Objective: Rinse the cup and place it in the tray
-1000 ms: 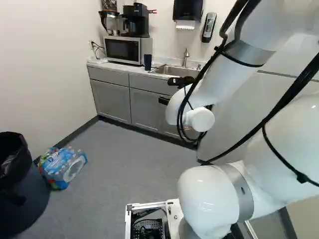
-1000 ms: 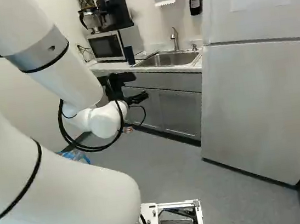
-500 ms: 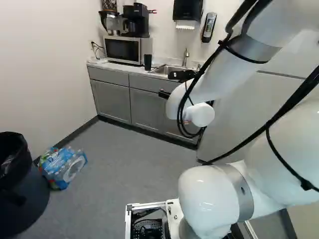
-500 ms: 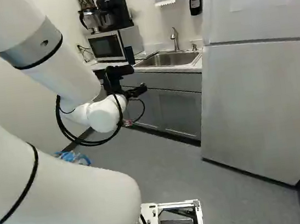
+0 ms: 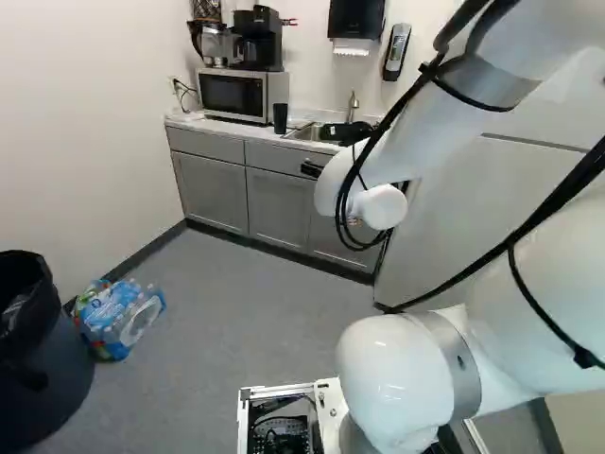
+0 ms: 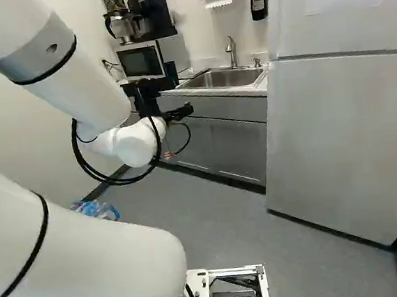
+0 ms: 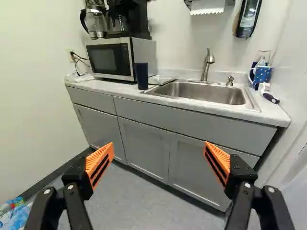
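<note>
A table (image 5: pixel 227 127) spans the upper middle of the left base view; a sink (image 7: pixel 206 93) is set in it; the gripper (image 7: pixel 159 147), empty, fingers wide apart, should approach level, centred, then gently squeeze the dark upright cup (image 7: pixel 141 76) left of the sink.

A dark blue cup (image 7: pixel 141 75) stands upright on the table (image 7: pixel 109 87) before me, between microwave (image 7: pixel 110 58) and sink (image 7: pixel 206 93). A low, pale tray (image 7: pixel 161 80) lies flat just beside it, near the sink's rim.
</note>
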`<state>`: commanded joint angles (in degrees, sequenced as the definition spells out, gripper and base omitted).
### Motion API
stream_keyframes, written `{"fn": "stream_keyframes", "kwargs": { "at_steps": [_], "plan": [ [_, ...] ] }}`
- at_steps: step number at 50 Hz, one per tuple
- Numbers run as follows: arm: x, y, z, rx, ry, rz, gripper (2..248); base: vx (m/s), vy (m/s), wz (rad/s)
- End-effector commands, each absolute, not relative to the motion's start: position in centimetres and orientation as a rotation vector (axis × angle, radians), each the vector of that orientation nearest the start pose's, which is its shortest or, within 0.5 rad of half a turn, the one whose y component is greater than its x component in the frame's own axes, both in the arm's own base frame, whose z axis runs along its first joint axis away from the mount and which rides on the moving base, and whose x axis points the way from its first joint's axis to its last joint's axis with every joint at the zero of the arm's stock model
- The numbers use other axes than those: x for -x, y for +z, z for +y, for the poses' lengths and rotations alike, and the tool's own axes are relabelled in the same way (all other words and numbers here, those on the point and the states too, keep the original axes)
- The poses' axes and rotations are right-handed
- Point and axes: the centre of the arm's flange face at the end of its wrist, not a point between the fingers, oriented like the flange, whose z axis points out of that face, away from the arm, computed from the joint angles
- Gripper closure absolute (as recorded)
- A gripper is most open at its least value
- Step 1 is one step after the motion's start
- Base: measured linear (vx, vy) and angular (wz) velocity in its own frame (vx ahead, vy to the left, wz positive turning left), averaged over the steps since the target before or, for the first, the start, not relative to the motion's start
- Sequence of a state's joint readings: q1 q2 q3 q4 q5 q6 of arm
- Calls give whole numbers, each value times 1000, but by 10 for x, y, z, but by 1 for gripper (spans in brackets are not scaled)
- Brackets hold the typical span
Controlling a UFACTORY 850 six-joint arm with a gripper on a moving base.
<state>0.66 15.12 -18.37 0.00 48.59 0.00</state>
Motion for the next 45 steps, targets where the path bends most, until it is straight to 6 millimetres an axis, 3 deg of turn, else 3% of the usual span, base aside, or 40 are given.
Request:
{"fn": "stream_keyframes", "kwargs": {
  "at_steps": [45],
  "plan": [
    [-371,496,4,2332,-2094,-13,3,0,0,0]
  ]
}}
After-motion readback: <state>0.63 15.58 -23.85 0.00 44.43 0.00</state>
